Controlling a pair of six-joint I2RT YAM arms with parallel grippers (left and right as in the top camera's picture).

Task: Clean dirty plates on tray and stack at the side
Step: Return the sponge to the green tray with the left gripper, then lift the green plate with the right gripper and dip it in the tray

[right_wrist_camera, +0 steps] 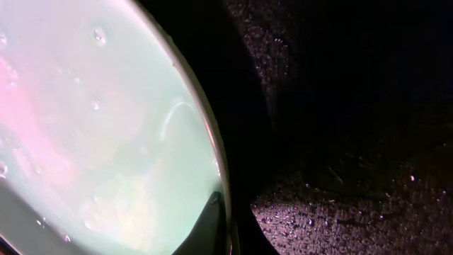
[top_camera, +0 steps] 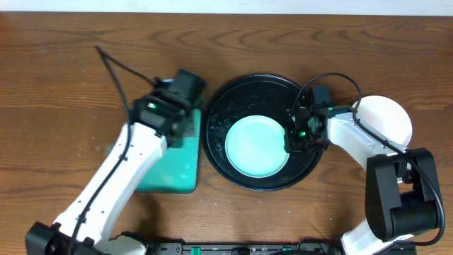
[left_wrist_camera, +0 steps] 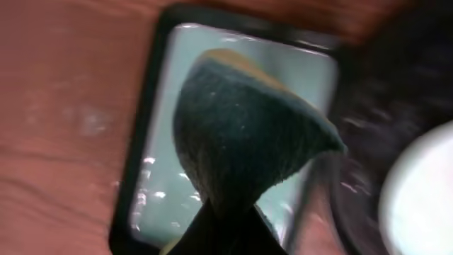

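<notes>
A pale-mint plate [top_camera: 251, 149] lies on the large round black tray [top_camera: 233, 95], toward its front. My right gripper [top_camera: 297, 136] is shut on the plate's right rim. In the right wrist view one finger [right_wrist_camera: 209, 227] lies over the rim of the wet plate [right_wrist_camera: 92, 127], with the tray's speckled floor [right_wrist_camera: 354, 212] beside it. A white plate [top_camera: 389, 117] sits on the wooden table to the right of the tray. My left gripper [top_camera: 185, 88] is shut on a dark green sponge [left_wrist_camera: 241, 134] and holds it over the teal tray.
A rectangular teal tray with a black rim [top_camera: 170, 177] lies left of the round tray, under my left arm; it also shows in the left wrist view [left_wrist_camera: 163, 142]. The black tray's edge [left_wrist_camera: 396, 85] and the plate [left_wrist_camera: 425, 191] are at that view's right.
</notes>
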